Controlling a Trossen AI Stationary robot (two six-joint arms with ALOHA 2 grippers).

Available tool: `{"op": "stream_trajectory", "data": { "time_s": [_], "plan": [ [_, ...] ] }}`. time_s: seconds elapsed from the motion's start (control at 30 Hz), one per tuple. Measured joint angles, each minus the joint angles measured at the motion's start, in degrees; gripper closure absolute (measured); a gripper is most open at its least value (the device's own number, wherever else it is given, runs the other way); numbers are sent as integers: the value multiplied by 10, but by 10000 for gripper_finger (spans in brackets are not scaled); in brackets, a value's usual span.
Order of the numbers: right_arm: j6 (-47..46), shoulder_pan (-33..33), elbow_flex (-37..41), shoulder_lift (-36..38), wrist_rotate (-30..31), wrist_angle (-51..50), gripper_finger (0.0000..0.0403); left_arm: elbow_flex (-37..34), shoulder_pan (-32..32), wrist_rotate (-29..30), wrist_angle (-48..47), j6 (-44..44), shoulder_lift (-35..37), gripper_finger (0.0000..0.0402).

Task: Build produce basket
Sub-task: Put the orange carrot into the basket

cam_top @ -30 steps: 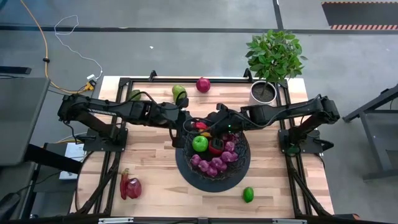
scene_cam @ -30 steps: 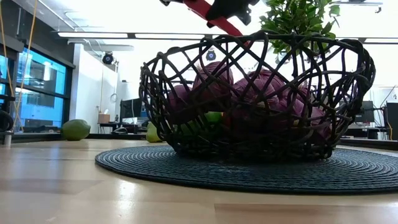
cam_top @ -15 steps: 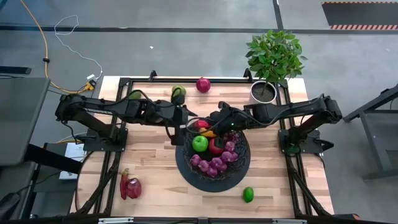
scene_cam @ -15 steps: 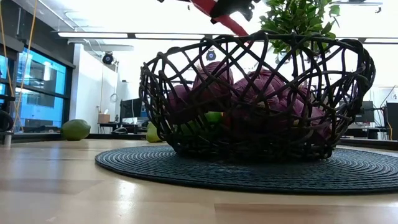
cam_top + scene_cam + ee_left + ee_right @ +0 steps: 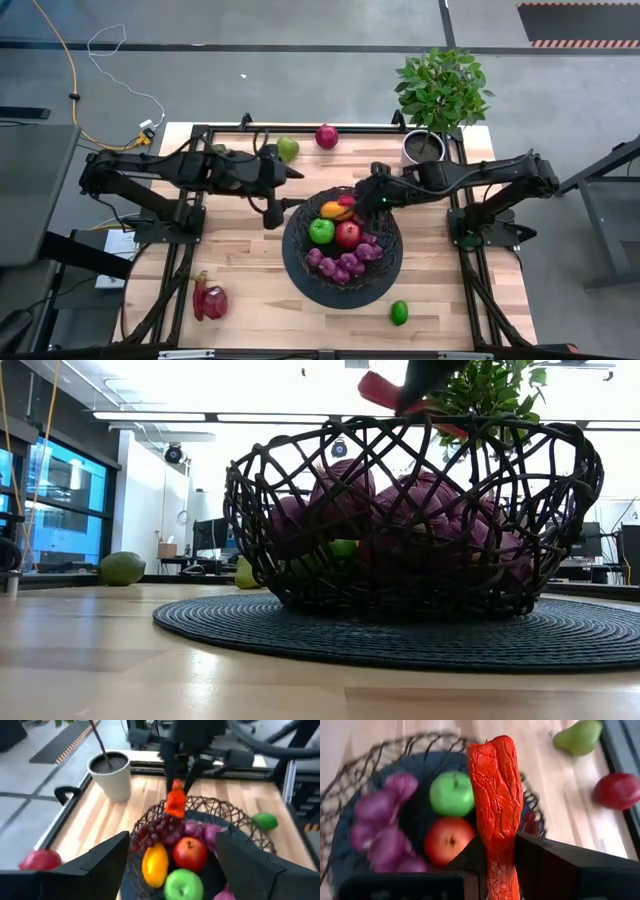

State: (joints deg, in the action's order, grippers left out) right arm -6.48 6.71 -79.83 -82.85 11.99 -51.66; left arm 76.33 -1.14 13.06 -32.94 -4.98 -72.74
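The basket (image 5: 342, 272) is a black woven wire bowl on a round dark mat (image 5: 300, 635). In it lie a green apple (image 5: 321, 231), a red apple (image 5: 347, 234), an orange-yellow fruit (image 5: 331, 210) and purple grapes (image 5: 345, 262). My right gripper (image 5: 364, 197) is shut on a long wrinkled red pepper (image 5: 495, 805) above the basket's far rim (image 5: 220, 809). My left gripper (image 5: 292, 173) is open and empty, just left of the basket's far-left rim, facing it. My right gripper pinches the red pepper between its two fingers at one end (image 5: 496, 862). In the left wrist view the fingers (image 5: 170, 772) come down from above onto the pepper's upper end (image 5: 176, 787). The pepper hangs tilted below them, lifted clear above the basket's far rim.
A green pear (image 5: 288, 148) and a dark red round fruit (image 5: 326, 136) lie by the far edge. A lime (image 5: 399, 312) sits near the front edge and a red item (image 5: 210, 300) front left. A grey pot with a plant (image 5: 424, 148) stands far right.
My right gripper has carried the pepper from over the basket's far-left part toward the table's right, to the far rim. My left gripper has drawn back from over the basket's left rim toward the left and far edge.
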Motion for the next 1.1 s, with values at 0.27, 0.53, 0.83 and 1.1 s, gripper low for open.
{"op": "stream_trajectory", "data": {
  "time_s": [0.27, 0.53, 0.83, 1.1],
  "plan": [
    [7, 33, 0, 1, -2, -66, 349, -257, 32, 6, 279, -148, 150, 117],
    [12, 35, 60, 49, -20, -27, 349, -374, 87, 109, 392, -163, 278, 140],
    [-67, 34, 232, 199, -41, 257, 349, -374, 109, 116, 374, -93, 304, 253],
    [-56, 34, 245, 222, -41, 298, 349, -374, 108, 116, 375, -74, 305, 393]
  ]
}}
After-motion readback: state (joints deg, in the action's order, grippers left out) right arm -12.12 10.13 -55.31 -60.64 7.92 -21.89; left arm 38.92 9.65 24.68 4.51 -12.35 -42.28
